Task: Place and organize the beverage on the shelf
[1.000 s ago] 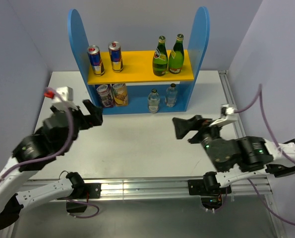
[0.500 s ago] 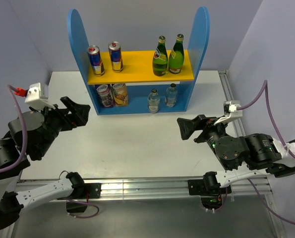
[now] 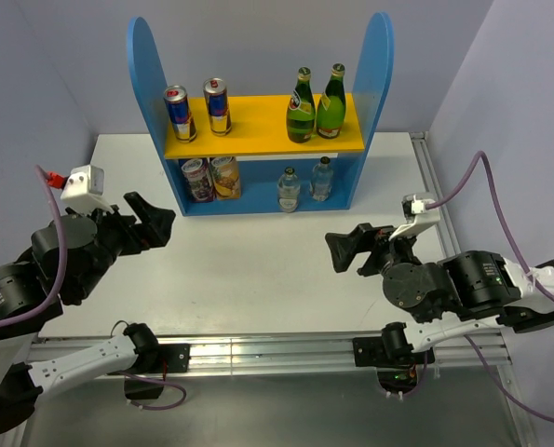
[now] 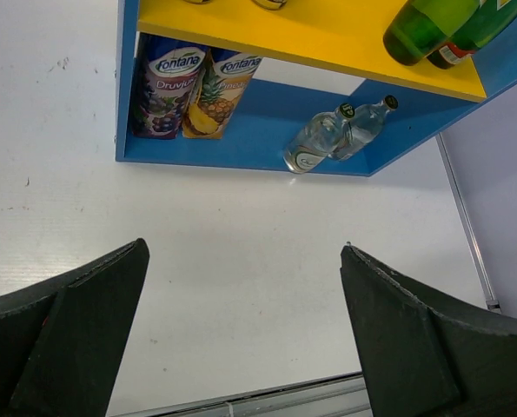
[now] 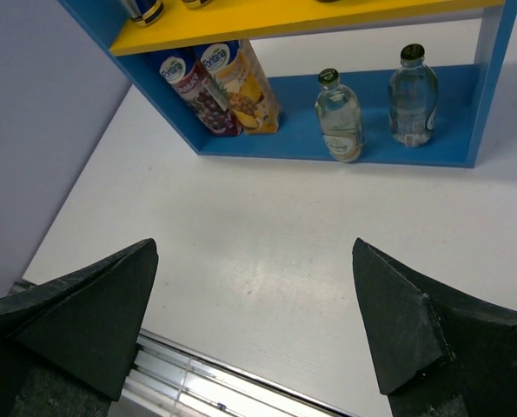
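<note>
The shelf (image 3: 377,65) stands at the back of the table, with blue side panels and a yellow upper board (image 3: 258,130). Two cans (image 3: 179,113) and two green bottles (image 3: 316,104) stand on the upper board. Two juice cartons (image 3: 211,178) and two clear bottles (image 3: 303,184) stand on the blue base, also seen in the left wrist view (image 4: 188,91) and right wrist view (image 5: 371,109). My left gripper (image 3: 151,220) is open and empty, left of the shelf. My right gripper (image 3: 351,249) is open and empty, in front of the shelf's right side.
The white table (image 3: 258,261) runs between the grippers and the shelf. A metal rail (image 3: 267,346) lines the near edge. Walls close in on the left and right sides.
Both arms have moved only a little. The left gripper swung slightly left; the right gripper shifted slightly. The drinks on the shelf have not moved.
</note>
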You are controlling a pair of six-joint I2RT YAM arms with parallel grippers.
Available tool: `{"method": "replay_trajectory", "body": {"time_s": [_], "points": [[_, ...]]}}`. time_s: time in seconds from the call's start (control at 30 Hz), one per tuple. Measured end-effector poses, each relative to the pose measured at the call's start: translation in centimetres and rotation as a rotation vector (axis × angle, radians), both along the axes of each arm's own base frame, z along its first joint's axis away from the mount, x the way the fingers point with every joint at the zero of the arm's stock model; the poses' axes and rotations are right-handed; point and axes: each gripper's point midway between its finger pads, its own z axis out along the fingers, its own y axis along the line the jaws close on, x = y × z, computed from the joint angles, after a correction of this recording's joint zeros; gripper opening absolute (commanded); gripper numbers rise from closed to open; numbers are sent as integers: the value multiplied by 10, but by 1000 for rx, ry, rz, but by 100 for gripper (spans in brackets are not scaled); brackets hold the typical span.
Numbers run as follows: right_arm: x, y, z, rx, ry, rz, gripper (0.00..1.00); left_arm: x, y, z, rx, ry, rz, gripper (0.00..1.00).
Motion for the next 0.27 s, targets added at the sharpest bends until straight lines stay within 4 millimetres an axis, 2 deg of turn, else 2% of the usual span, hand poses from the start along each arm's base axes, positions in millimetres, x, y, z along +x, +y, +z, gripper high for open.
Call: {"method": "replay_trajectory", "body": {"time_s": [0.27], "points": [[0,-4,2,1,-4,5,100,1,-1,-4,10,6,-1,99]]}}
